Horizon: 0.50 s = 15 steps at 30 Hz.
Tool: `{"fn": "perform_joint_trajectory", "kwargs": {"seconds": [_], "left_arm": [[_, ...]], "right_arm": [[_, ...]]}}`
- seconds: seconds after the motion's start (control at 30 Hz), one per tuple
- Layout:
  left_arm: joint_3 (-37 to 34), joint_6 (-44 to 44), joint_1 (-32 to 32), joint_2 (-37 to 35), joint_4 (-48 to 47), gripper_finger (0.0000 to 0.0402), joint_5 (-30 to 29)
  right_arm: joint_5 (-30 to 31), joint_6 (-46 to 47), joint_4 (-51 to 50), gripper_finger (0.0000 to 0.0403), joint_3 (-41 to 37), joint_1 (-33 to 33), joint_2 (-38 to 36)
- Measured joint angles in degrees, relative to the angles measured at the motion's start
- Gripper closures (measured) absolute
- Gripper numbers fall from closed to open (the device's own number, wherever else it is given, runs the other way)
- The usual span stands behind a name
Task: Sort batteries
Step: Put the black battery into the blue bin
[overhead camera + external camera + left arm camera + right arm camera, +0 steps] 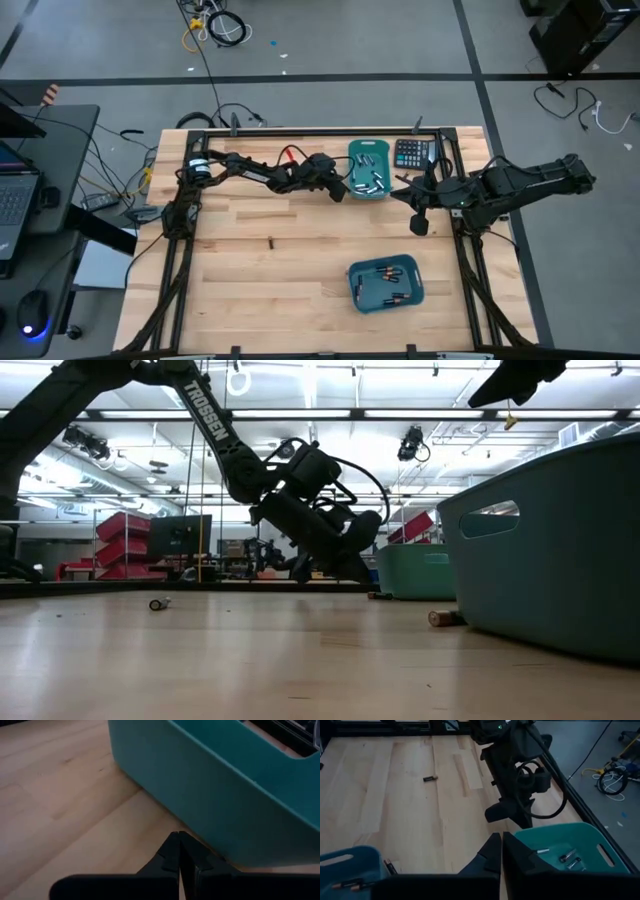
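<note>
Near-side teal plastic bin (pixel 385 284) at 6 o'clock holds dark cylindrical batteries (pixel 388 273). My left gripper (pixel 179 851) and right gripper (pixel 501 845) are closed, empty. Cells seem light, rigid, slick; I'd pinch mid-barrel.

**Camera setup: four views, one table**

High view is looking straight down from well above, taking in the whole table (pixel 250 290) and some floor around it. Low view is sitting at tabletop height, facing level across the wood into the room, very near one teal bin (pixel 560 550). Left wrist view is pointing down at close range at the wall of the far-edge bin (pixel 210 795) and bare wood. Right wrist view is looking from higher up, back across the tabletop, toward the left arm (pixel 517 775). Right wrist and high views are sharing both bins and a lone battery (pixel 430 778) on open wood.
</note>
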Motion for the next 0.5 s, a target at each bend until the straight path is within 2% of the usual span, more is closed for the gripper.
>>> {"fn": "perform_joint_trajectory", "kwargs": {"seconds": [0.23, 0.5], "left_arm": [[0.0, 0.0, 0.6, -0.7, -1.8, 0.0401, 4.2], [0.0, -2.2, 1.0, -0.7, -0.3, 0.0401, 4.1]], "right_arm": [[0.0, 0.0, -0.1, 0.0402, 0.0, 0.0, 0.0], [1.5, -0.3, -0.2, 0.0402, 0.0, 0.0, 0.0]]}}
